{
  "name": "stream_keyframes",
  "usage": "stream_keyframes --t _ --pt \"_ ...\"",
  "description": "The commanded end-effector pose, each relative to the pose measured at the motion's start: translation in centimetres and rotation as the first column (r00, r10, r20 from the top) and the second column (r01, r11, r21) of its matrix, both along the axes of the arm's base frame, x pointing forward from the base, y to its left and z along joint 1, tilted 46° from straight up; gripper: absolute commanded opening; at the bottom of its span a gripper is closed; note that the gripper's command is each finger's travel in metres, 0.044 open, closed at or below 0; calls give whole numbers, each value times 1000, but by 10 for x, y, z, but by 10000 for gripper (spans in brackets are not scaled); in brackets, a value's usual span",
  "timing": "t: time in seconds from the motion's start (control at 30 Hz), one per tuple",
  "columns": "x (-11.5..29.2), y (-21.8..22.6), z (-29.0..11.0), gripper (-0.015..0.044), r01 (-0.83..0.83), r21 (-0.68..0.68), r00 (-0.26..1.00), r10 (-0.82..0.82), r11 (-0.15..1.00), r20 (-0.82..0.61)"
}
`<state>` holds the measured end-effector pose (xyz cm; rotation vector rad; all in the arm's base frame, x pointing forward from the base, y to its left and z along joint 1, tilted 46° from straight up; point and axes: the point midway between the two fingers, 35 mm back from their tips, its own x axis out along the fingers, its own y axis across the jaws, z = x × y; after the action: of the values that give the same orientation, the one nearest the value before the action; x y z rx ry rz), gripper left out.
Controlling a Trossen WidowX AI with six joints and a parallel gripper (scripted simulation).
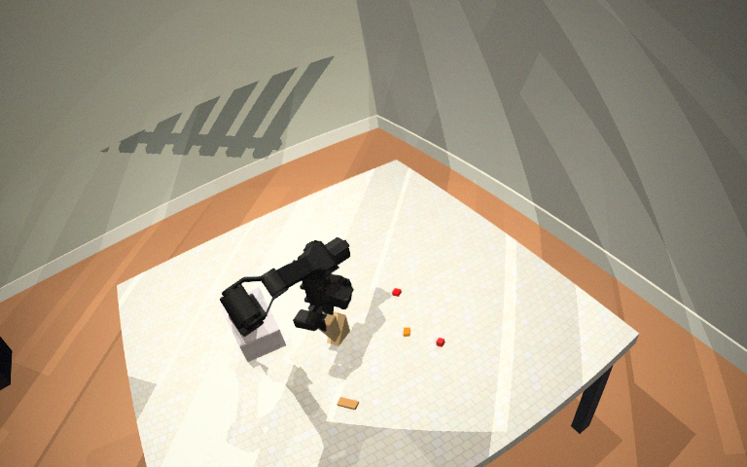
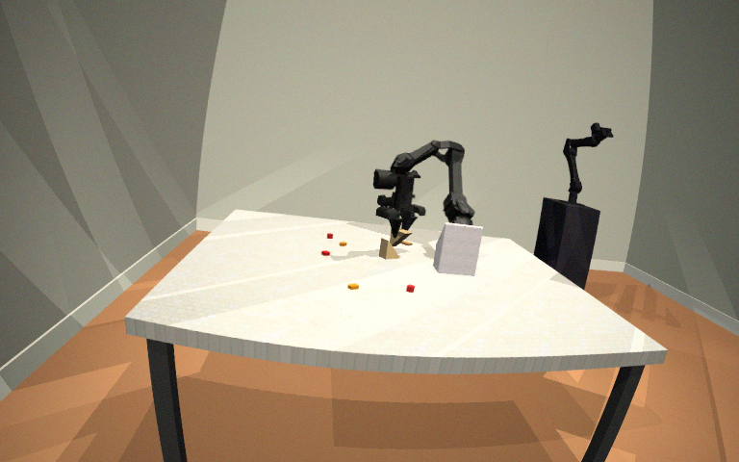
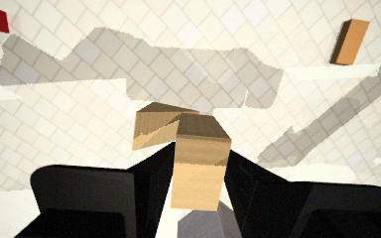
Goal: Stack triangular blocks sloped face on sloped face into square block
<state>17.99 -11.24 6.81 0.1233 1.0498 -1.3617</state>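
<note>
Item 1, gripper [image 3: 198, 171]: fingers are clamping the upper triangular block [image 3: 199, 164] btwn them, jaws partway closed on its flat sides. Block is hanging above the table [image 2: 272, 304], nothing under it touching in wrist view.

Item 2, lower triangular block [image 3: 151, 124]: is sitting on the table just beyond and to one side of the held one, sloped face showing. In exterior view the lower block [image 2: 388, 249] is standing just below the gripper [image 2: 401, 223], held piece [image 2: 403, 236] tilted just above it; cannot tell if they are touching.

Item 3, misc. on table: red cube [image 1: 396, 292], second red cube [image 1: 440, 341], small orange cube [image 1: 406, 331], flat orange tile [image 1: 347, 403], all well apart from the blocks. White box [image 2: 457, 248] is carrying the arm base.

Status (est.): carry phase, approx. mid-task; slopes not yet mated.

Risks, judged:
- Held wedge is looking offset sideways from lower one. Lowering w/o correcting would be landing an edge on the slope, shoving lower block out of place.
- Yaw mismatch would be leaving ends uneven, top not level.
- Slope-on-slope contact is prone to sliding; releasing early or too high could be letting the upper wedge skid off onto the table.
- Fingertips reaching below the held block may be clipping the lower one on descent.
- Small cubes: low risk, far from the path.
</note>
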Motion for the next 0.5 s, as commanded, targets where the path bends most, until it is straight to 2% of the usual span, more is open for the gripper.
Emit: stream_keyframes --t 0.0,0.23,0.47 --pt "0 0 -1 0 102 -9 988 -100 995 114" --pt "1 -1 -2 0 263 -6 924 -249 965 291" --pt "1 -2 -2 0 414 27 805 -380 910 455"
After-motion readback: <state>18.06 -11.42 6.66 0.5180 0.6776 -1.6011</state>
